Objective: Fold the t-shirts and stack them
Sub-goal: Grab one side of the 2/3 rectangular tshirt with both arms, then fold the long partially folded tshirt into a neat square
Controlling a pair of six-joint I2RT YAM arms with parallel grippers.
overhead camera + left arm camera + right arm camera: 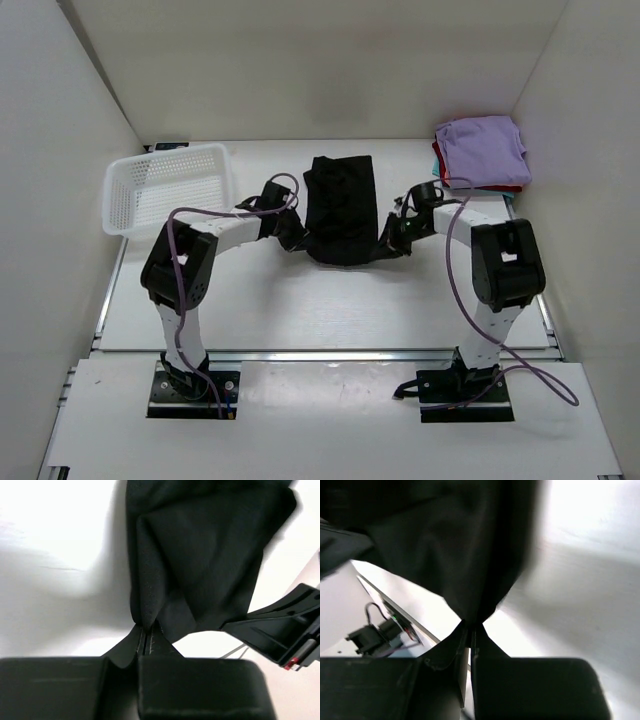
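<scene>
A black t-shirt (338,208) lies in a bunched, narrow strip in the middle of the white counter (300,310), running from the far side toward the arms. The two arms reach in from both sides of its near end. The left tool (144,632) is pinched tight on a fold of the black t-shirt at its near left corner, and the cloth pulls up into a little ridge right at the tips. The right tool (471,632) is pinched tight on the near right corner in the same way, with the dark cloth hanging from its tips. A white mesh basket (165,185) sits at the far left of the counter, well apart from the black t-shirt. At the far right corner sits a stack of folded t-shirts (482,148), a lavender one on top with red and teal edges peeking out from under it on the left side. The stack is on the counter, not in the basket
</scene>
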